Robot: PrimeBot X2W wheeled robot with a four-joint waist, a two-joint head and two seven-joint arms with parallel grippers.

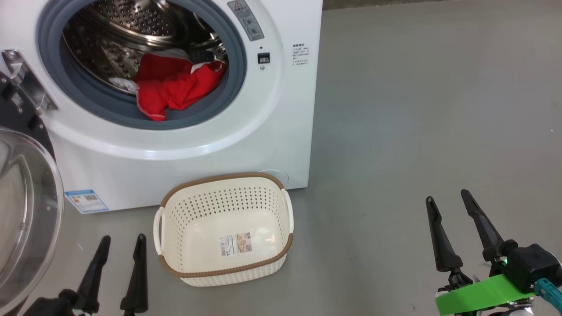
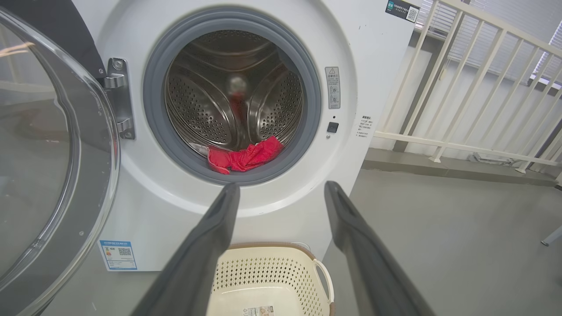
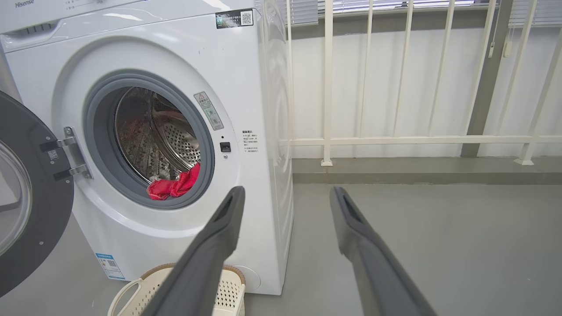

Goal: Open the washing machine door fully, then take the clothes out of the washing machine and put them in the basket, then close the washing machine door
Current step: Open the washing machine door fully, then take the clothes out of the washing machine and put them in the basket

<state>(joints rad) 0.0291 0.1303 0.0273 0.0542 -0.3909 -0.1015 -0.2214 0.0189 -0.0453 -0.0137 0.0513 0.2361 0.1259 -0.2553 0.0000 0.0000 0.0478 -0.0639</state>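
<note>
1. Left gripper [image 1: 123, 240] and right gripper [image 1: 447, 197] hang low over the floor [image 1: 417, 109], fingers spread, holding nothing.
2. Clothes [image 1: 175, 87] lie at the drum's front, draped onto the grey gasket [image 1: 239, 66] of the washing machine [image 1: 175, 175].
3. Washing machine door [image 1: 26, 206] stands swung open at the left.
4. Basket [image 1: 224, 177] sits upright on the floor just before the machine.

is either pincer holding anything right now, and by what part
Nothing is held. The left pincer and right pincer are both open and empty; the red clothes lie inside the washing machine.
</note>
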